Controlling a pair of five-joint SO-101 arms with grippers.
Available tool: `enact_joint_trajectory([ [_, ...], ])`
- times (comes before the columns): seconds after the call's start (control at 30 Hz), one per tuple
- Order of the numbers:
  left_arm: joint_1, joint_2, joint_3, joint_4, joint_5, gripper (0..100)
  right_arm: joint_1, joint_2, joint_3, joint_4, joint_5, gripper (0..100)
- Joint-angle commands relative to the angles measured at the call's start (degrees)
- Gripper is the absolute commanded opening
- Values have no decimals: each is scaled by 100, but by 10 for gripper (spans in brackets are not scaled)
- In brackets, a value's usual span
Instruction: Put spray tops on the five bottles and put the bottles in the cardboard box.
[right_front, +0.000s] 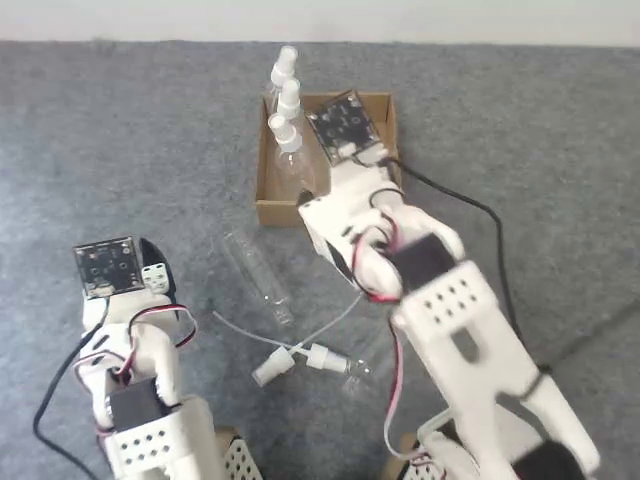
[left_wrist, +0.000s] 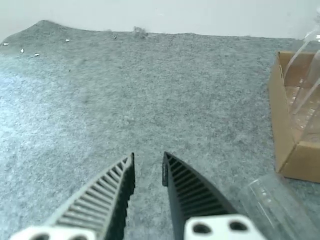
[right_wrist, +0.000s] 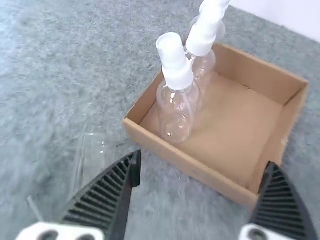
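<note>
The cardboard box (right_front: 378, 110) stands at the back middle of the grey mat. Three clear bottles with white spray tops (right_front: 290, 98) stand upright along one side of it (right_wrist: 178, 100). My right gripper (right_wrist: 200, 192) hangs wide open just above the box's near wall (right_wrist: 165, 145), holding nothing. A bare bottle (right_front: 258, 270) lies on the mat in front of the box (right_wrist: 90, 155). Nearer the arms lie two loose spray tops with their tubes crossed. My left gripper (left_wrist: 148, 160) is slightly open and empty over bare mat.
The right arm (right_front: 440, 290) stretches from the front right up over the box, trailing a black cable (right_front: 480, 215). The left arm (right_front: 130, 340) stands at the front left. The box corner (left_wrist: 295, 150) and the lying bottle (left_wrist: 270, 200) show beside the left gripper.
</note>
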Motion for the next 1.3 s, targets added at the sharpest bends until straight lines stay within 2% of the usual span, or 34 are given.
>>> enact_joint_trajectory([
  [0.0,-26,-70,-48,-158,0,87,-233,-699,-62,505,-35,322],
  [0.17,-44,-70,-66,-158,9,87,-857,-848,-53,980,-62,322],
  [0.27,-378,-70,-92,-211,18,87,-1209,-848,114,945,-70,322],
  [0.43,-835,-70,-119,-316,466,87,-1833,-848,897,163,-62,322],
  [0.57,-879,-70,-127,-316,501,87,-2167,-769,1495,-796,-53,322],
  [0.93,-853,-70,-127,-316,501,87,-2211,1560,1319,-2519,-62,322],
  [1.27,-844,-70,-127,-316,501,87,-1982,3011,457,-2615,-62,322],
])
